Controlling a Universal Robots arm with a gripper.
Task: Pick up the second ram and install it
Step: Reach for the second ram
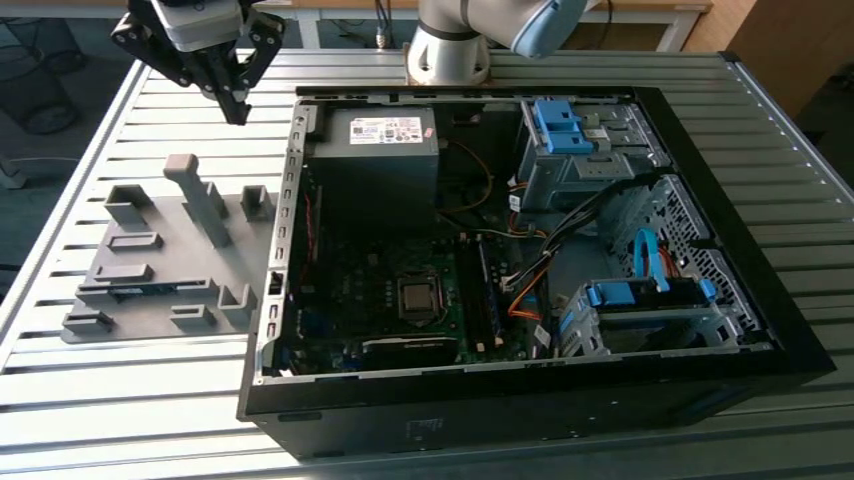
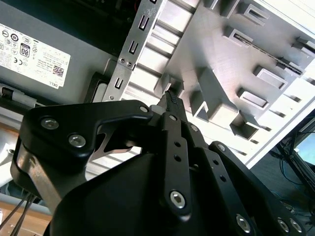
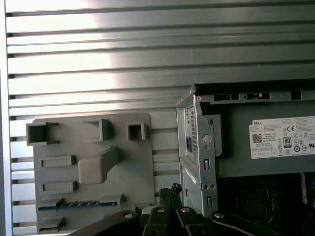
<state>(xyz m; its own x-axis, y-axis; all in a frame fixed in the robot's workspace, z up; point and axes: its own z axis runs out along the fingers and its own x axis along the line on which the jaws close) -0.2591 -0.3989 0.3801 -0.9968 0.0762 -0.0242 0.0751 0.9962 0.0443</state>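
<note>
Hovering over the bench (image 1: pixel 174 130), gripper (image 1: pixel 238 108) fingers (image 2: pixel 173 105) pinched narrow, holding nothing. Second ram (image 3: pixel 74 204) lying slotted in grey holder (image 1: pixel 167 262), well apart. Best opened wide, squared across the strip, lowered straight.

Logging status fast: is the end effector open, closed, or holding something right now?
End effector: closed, holding nothing. The second ram lies in the grey holder, not in its grasp.
</note>
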